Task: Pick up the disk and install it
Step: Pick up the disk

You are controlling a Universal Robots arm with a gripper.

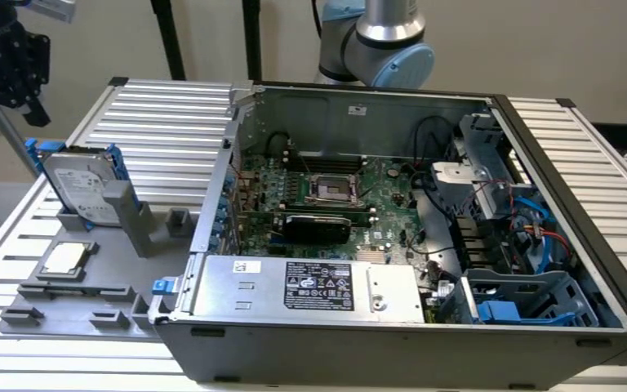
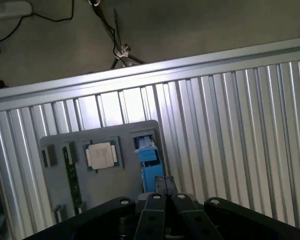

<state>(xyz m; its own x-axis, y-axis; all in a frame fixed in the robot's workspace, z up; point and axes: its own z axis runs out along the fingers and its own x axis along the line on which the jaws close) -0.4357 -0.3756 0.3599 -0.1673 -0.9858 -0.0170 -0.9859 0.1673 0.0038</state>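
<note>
**As Disk (image 1: 79, 184) Stood on Edge in Its Holder, Clenched Gripper (image 2: 165, 182) Hung Above It**

While the open computer case (image 1: 401, 98) took up the centre and right of the exterior view, the work at hand sat at that view's left. There the disk, silver-grey with a white label and blue side rails, stood in a slot of the grey holder (image 1: 123, 216) on the slatted metal table (image 1: 172, 106). Its long axis ran up and down, close to vertical, and its labelled face was turned toward the camera. The black gripper hung in the upper left corner of the exterior view, well above the disk and slightly to that view's left. The disk therefore lay below it and a little toward the right. The gripper's fingers (image 2: 155, 200) were pressed together and grasped nothing. From the wrist camera, looking down past the fingertips, the disk showed as a thin blue-edged strip just beyond them, so the gripper appeared to be nearly lined up over its upper edge. A small square chip (image 1: 65, 259) lay flat in the holder beside the disk, toward the lower left of the exterior view. The blue cage (image 1: 531, 298), in the case's lower right corner, stood well apart from the disk.
</note>
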